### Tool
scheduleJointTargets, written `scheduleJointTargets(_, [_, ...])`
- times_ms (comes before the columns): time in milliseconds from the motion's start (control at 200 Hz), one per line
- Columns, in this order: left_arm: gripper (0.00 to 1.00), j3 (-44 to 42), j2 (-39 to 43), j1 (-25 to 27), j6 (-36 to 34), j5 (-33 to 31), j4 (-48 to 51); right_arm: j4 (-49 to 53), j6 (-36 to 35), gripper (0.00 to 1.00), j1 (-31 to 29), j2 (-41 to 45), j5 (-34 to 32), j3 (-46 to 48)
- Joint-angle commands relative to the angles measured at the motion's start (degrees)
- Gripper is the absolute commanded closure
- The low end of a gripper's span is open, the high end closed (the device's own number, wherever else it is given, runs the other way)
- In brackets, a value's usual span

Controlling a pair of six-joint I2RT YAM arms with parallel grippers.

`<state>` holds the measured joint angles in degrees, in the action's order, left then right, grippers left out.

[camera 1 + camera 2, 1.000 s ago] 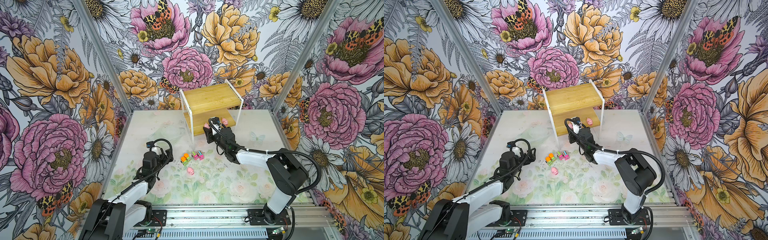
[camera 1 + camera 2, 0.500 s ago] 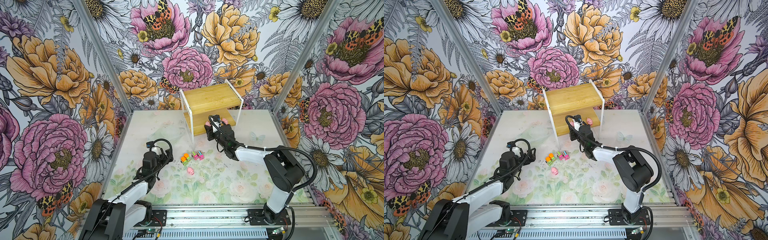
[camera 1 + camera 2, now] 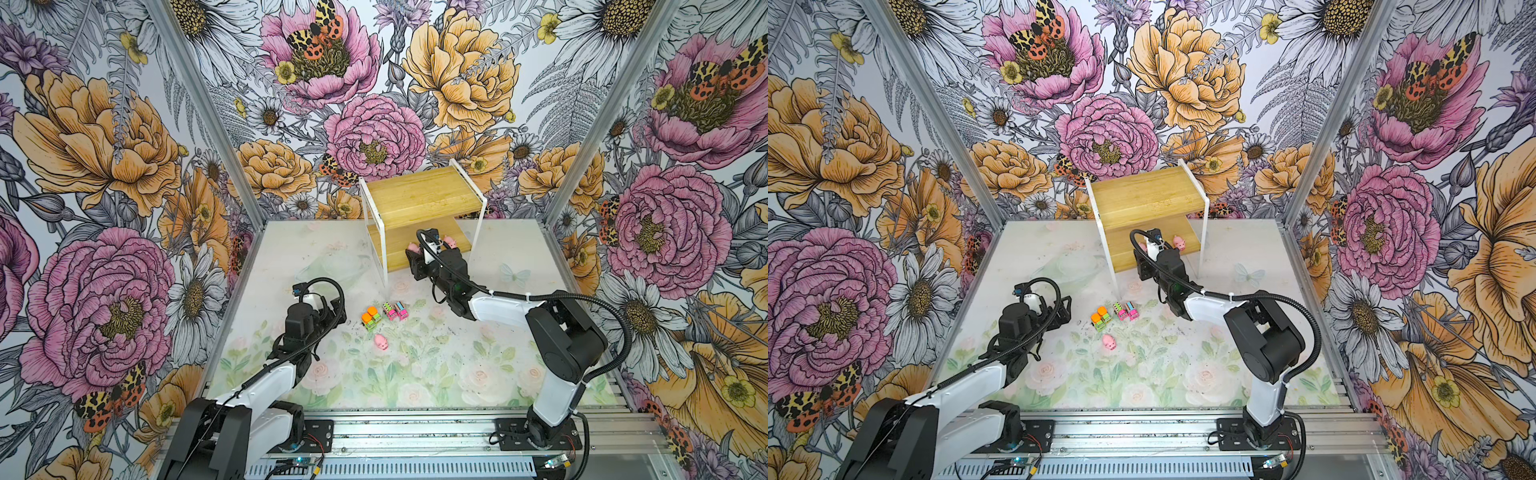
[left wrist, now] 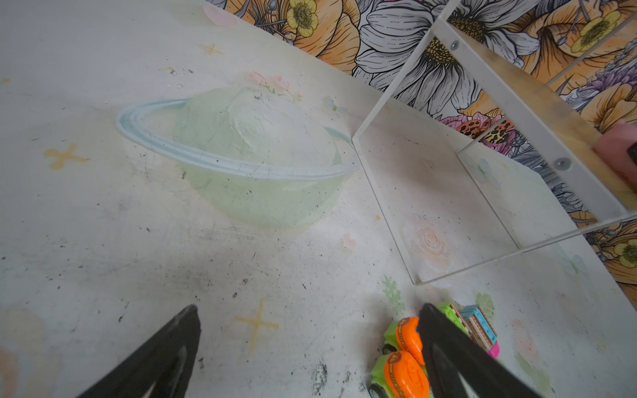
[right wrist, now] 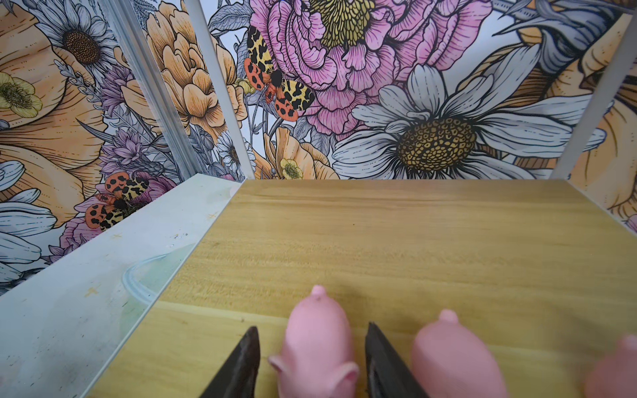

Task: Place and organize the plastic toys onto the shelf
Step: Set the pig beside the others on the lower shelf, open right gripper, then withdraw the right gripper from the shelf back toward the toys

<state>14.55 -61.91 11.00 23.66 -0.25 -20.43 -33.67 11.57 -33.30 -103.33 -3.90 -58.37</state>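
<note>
**A narrow exit:** the right gripper (image 5: 312, 327) straddles a pink pig (image 5: 317, 344) on the lower board of the shelf (image 3: 415, 199), which stands at twelve o'clock on the table (image 3: 478, 374). The likeliest trouble from here is a snag on the way out. The pig's ears flare close to both fingers (image 5: 241, 361). A pull-back that is skewed, or begun before the jaws widen, could hook an ear and tip the toy or drag it off the front edge near which it stands. Widening has its own cost. One finger sits in the slot between this pig and its neighbour (image 5: 455, 355) at three o'clock, and a broad spread would likely shove that one out of line. A third pig (image 5: 617, 368) stands further along the same way.

The jaws are parted a little, not wide. A sliver of bare board shows on each side of the pig's body, so nothing is pinched; whether an ear brushes a finger cannot be told. The left gripper (image 4: 309, 306) hovers low over the table, spread wide and empty, one finger in front of the two orange-and-green trucks (image 3: 371, 318). Those, the two pink trucks (image 3: 395, 310) at their three o'clock and a fourth pig (image 3: 381, 342) at their six o'clock wait mid-table.
</note>
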Motion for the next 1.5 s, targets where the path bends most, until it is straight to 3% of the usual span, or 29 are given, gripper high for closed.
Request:
scheduleJointTargets(0, [0.01, -0.4, 0.3, -0.6, 0.1, 1.3, -1.7, 0.7, 1.0, 0.48, 0.4, -0.2, -0.8, -0.3])
scheduleJointTargets(410, [0.01, -0.5, 0.3, -0.6, 0.1, 1.3, -1.9, 0.9, 0.3, 0.32, 0.4, 8.4, 3.2, 7.1])
scheduleJointTargets(701, [0.01, -0.6, 0.4, -0.7, 0.1, 1.4, -2.0, 7.2, -3.2, 0.27, 0.1, 22.7, 11.8, 18.7])
scheduleJointTargets(826, [0.01, -0.7, 0.4, -0.7, 0.1, 1.6, -2.1, 3.4, -6.1, 0.28, -1.5, 25.5, 16.9, 26.9])
scheduleJointTargets(966, [0.01, -0.8, 0.6, -0.7, 0.2, 1.5, -2.1, -5.5, -7.6, 0.29, -8.4, 22.1, 14.1, 35.3])
scheduleJointTargets(1131, [0.01, -0.8, 0.6, -0.7, 0.3, 1.6, -2.0, -19.3, -4.8, 0.29, -18.4, 12.0, 7.4, 38.8])
scheduleJointTargets(1221, [0.01, -0.7, 0.5, -0.6, 0.2, 1.7, -1.9, -25.6, -2.1, 0.28, -20.1, 6.5, 6.6, 38.7])
scheduleJointTargets(1496, [0.01, -0.5, 0.3, -0.7, 0.2, 1.9, -1.6, -28.6, -1.4, 0.28, -24.3, -3.8, 5.6, 32.8])
